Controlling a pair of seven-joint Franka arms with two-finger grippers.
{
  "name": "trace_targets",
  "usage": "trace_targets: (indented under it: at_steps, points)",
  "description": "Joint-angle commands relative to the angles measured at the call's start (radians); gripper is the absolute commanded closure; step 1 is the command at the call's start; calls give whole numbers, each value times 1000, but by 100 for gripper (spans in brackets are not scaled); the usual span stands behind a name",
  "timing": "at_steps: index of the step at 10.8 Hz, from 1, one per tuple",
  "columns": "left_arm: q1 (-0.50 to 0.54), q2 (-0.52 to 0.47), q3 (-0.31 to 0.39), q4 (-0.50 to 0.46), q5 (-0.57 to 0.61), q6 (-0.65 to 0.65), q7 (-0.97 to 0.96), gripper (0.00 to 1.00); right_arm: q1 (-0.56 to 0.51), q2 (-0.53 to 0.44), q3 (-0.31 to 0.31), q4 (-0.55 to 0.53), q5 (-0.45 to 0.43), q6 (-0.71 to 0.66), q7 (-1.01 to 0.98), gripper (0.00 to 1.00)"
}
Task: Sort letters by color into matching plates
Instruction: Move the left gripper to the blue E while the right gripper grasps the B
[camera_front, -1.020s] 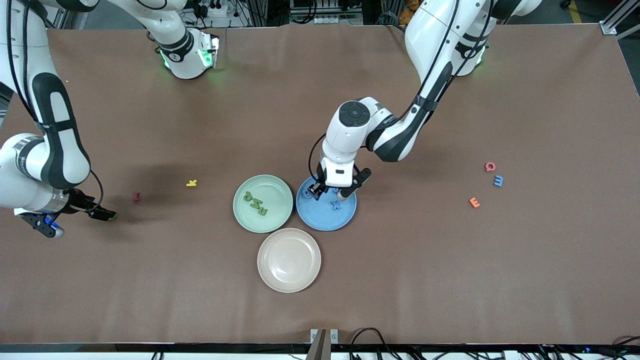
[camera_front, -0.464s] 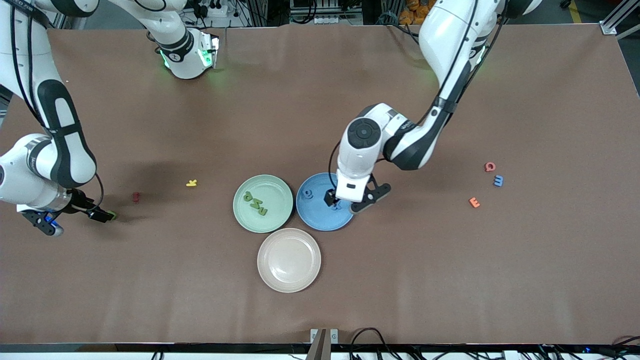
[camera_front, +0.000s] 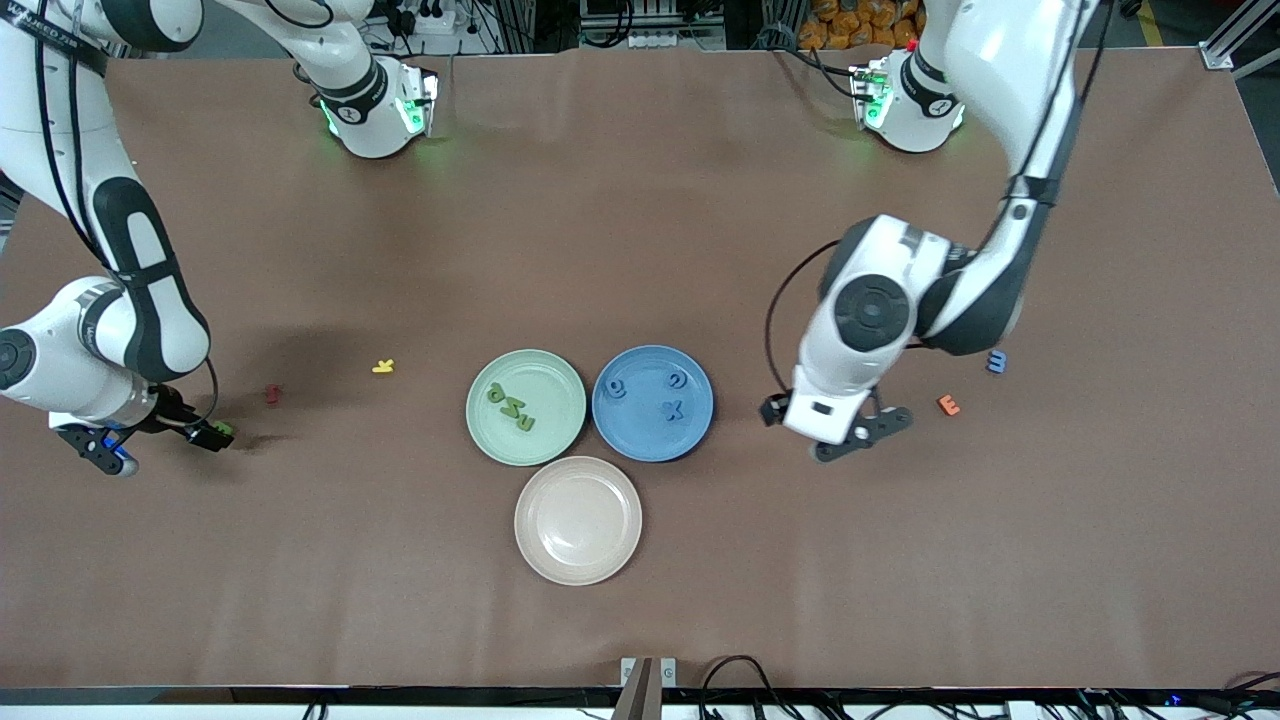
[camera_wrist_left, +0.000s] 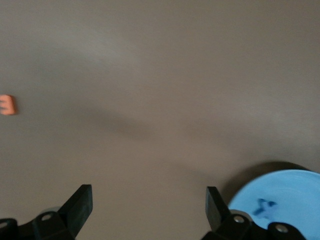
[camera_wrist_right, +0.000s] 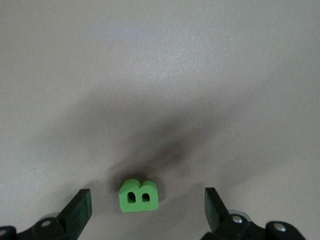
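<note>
Where brown table (camera_front: 640, 180) spreads, three plates (camera_front: 526, 407) together

table (camera_front: 900, 560): brown | plates (camera_front: 526, 407): three | loose letters (camera_front: 948, 404): scattered

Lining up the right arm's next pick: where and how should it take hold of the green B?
The green B lies flat on bare table, between the open fingers of the right hand. Coming straight down from above looks best, with one finger on each of its two longer outer edges and clear of its two holes. Nothing crowds it.
</note>
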Motion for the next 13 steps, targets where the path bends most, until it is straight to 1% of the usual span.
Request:
trace_targets:
  at_steps: [1,5,7,8,9,10,11,13]
  points:
    - [90,-70,-12,-80,-11,-57,149,0,-7,4,9,0,-1,13,15,0]
    - [215,-186,-12,-238,-10,-41,354,0,-5,3,9,-20,-3,22,9,23]
    - [251,-207,-12,-283,-7,-12,416,0,-5,3,9,-34,-3,37,1,35]
    - [274,-234,-14,-319,-2,16,443,0,-5,1,11,-37,-3,40,-1,44]
    - [332,-292,-18,-408,-1,85,518,0,-4,1,11,-39,-3,40,-2,51]
    - [375,-331,-31,-474,-4,137,592,0,-5,1,12,-39,-3,40,-2,59]
    - [424,-358,-32,-513,-4,163,659,0,-4,1,12,-39,-3,40,-2,65]
    - [482,-372,-32,-547,-4,166,800,0,-4,1,12,-39,-3,40,-2,74]
